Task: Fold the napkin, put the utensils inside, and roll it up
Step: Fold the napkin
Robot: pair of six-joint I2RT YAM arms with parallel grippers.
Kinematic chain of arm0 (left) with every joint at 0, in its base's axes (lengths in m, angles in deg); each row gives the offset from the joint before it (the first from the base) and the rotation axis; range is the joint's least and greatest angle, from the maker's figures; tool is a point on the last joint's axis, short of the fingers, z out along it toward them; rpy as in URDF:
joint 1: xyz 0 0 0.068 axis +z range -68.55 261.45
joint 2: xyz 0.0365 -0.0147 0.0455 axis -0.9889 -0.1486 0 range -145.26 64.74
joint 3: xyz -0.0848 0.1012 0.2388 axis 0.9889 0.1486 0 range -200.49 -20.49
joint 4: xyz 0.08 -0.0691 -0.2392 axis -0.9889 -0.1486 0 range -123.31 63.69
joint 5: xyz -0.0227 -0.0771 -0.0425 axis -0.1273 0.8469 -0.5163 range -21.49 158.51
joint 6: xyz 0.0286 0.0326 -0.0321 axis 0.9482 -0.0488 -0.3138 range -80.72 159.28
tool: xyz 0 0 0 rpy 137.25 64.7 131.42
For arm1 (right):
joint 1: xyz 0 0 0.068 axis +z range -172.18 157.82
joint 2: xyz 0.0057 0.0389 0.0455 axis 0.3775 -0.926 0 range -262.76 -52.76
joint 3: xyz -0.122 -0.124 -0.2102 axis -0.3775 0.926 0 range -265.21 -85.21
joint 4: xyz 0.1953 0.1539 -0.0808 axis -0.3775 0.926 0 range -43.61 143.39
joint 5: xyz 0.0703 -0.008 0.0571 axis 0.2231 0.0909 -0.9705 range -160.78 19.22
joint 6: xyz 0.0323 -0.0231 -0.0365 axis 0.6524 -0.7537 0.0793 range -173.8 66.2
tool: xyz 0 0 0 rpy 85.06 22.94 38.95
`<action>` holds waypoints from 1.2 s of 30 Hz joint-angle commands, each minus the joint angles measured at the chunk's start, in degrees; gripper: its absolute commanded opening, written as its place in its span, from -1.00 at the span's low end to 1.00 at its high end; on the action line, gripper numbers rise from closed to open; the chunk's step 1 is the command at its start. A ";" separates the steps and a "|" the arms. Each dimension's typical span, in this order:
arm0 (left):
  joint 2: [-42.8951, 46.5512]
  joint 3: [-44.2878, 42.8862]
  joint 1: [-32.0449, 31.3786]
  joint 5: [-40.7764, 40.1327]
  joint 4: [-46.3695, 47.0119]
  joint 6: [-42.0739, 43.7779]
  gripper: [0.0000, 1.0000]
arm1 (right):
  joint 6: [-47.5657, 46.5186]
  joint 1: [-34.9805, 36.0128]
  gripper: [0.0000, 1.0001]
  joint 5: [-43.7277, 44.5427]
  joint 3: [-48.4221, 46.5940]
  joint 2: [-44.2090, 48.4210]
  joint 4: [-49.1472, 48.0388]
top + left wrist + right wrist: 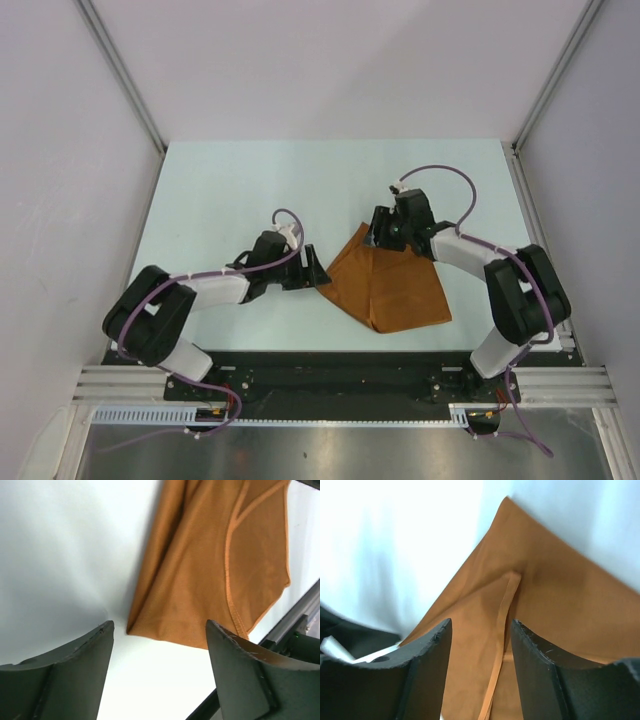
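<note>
Napkin (392, 288), rust-brown and loosely folded, lies right of centre on the pale table (220, 200). It looks soft, light and limp, so it is best pinched at a hemmed corner. At its nine o'clock corner, the left gripper (157, 627) has its jaws parted and empty. At twelve o'clock, the right gripper (481, 625) has parted jaws straddling a hem, perhaps touching.

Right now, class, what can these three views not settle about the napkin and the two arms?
Napkin far corner: top view, under the right end effector.
Napkin's full outline: wrist views, cut off by frame edges.
Left end effector opening: top view, too small and dark.
</note>
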 commanded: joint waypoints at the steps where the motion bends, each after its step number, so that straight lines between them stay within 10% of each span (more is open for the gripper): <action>1: 3.87 -2.56 3.06 -1.93 -5.97 3.55 0.61 | -3.18 1.04 0.08 4.67 -4.27 -4.34 0.27; 13: 5.37 -3.88 5.88 -1.41 -8.53 6.19 0.62 | -4.41 2.01 -0.06 7.05 -10.42 -12.43 2.91; 23: 4.41 -4.32 6.05 -0.97 -8.79 7.07 0.63 | -3.88 2.80 -0.82 6.52 -13.23 -14.28 3.87; 36: 3.18 -4.58 6.14 2.54 -6.24 8.39 0.63 | -4.15 3.50 -0.86 7.31 -18.24 -17.70 4.66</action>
